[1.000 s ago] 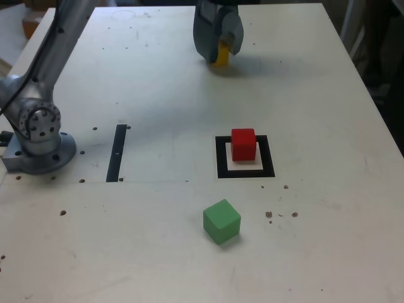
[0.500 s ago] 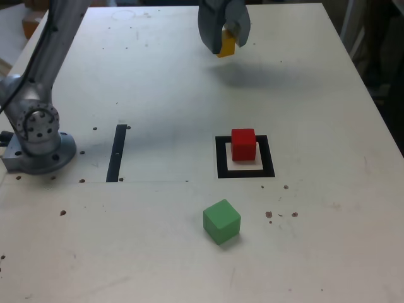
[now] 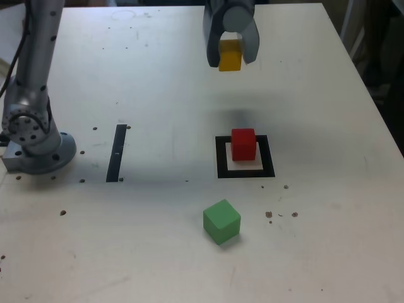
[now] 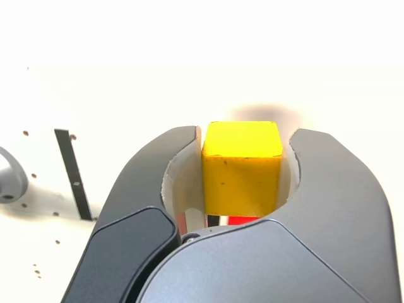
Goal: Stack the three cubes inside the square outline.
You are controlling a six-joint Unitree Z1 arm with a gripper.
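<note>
The gripper point(image 3: 231, 50) pinches the yellow cube point(image 3: 230, 55) above the table just beyond the red cube, and should lower it slowly, flat onto the red cube point(image 3: 243, 144) inside the square outline point(image 3: 220, 158).

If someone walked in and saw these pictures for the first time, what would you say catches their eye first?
Most striking is the small matte yellow cube clamped in the grey gripper, held in the air over the pale table. Next, the red cube sitting inside the thick black square outline, and the slightly larger green cube alone on the table nearer the camera.
</note>
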